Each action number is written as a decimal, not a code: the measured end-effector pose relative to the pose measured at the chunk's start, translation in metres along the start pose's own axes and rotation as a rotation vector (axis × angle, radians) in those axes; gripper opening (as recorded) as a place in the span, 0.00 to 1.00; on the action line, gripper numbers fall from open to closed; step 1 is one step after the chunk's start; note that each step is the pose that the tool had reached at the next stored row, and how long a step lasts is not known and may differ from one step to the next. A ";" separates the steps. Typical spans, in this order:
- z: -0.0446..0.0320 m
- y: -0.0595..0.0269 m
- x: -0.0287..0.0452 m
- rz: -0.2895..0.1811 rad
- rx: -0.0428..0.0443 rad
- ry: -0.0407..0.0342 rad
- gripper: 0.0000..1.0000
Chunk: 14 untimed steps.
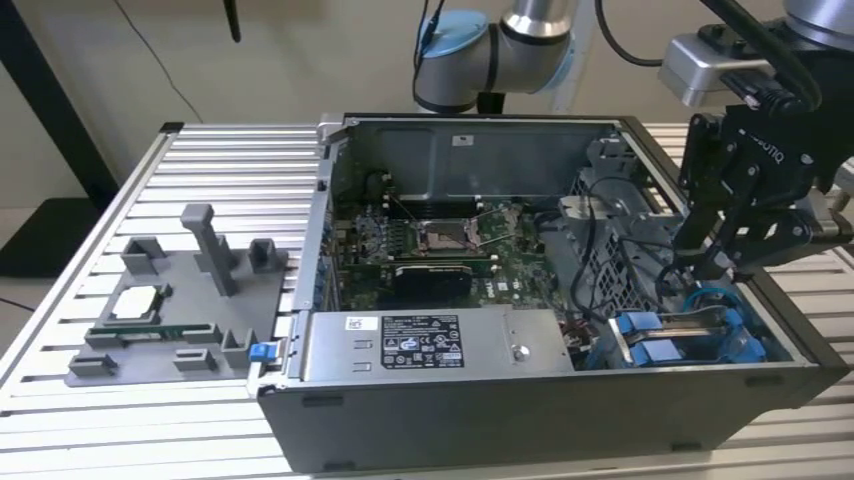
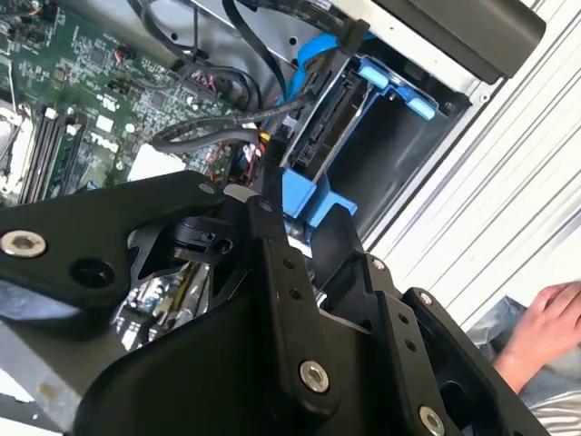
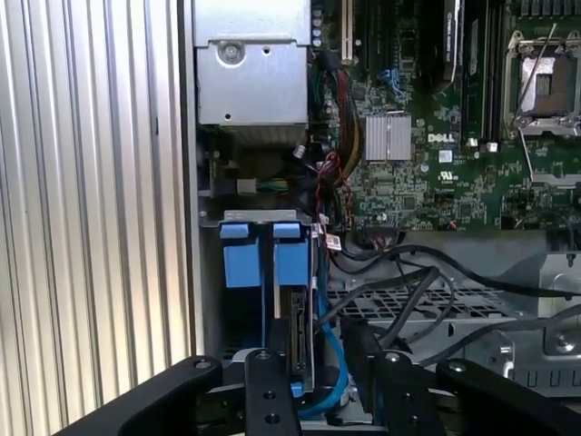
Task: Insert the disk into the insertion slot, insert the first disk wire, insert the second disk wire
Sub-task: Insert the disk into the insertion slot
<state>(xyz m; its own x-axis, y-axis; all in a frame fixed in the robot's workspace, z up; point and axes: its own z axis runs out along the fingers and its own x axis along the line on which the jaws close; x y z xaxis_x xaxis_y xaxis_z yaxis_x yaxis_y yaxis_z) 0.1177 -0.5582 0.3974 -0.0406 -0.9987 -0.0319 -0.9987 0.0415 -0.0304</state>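
Observation:
The disk (image 3: 301, 334) stands on edge inside the insertion slot (image 3: 211, 300), a grey bay at the open case's corner. The disk's blue carrier shows as two tabs (image 3: 263, 254) at the bay's mouth. In the exterior view the slot (image 1: 667, 342) lies at the case's near right corner, and my gripper (image 1: 714, 262) hangs just above it. In the first wrist view my gripper (image 3: 313, 392) straddles the disk's upper edge. A blue wire (image 3: 329, 368) loops beside the disk under the gripper. In the second wrist view my gripper (image 2: 300, 227) sits right over the blue carrier (image 2: 304, 195).
A silver power supply box (image 1: 420, 345) with a black label fills the case's front. The motherboard (image 1: 427, 240) lies behind it, and black cables (image 3: 399, 282) cross beside the bay. A grey parts fixture (image 1: 174, 300) sits on the slatted table at the exterior view's left. A person's hand (image 2: 545, 327) rests outside the case.

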 end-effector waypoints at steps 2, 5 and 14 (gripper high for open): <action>0.0010 0.0001 -0.0021 -0.001 0.0044 -0.0031 1.00; 0.0036 0.0002 -0.0048 -0.004 0.0083 -0.0069 1.00; 0.0104 0.0003 -0.0065 -0.004 0.0220 -0.0240 1.00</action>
<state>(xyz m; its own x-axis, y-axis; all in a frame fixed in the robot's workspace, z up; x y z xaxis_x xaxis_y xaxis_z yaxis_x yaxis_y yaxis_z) 0.1180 -0.5514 0.3873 -0.0356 -0.9978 -0.0557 -0.9979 0.0386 -0.0526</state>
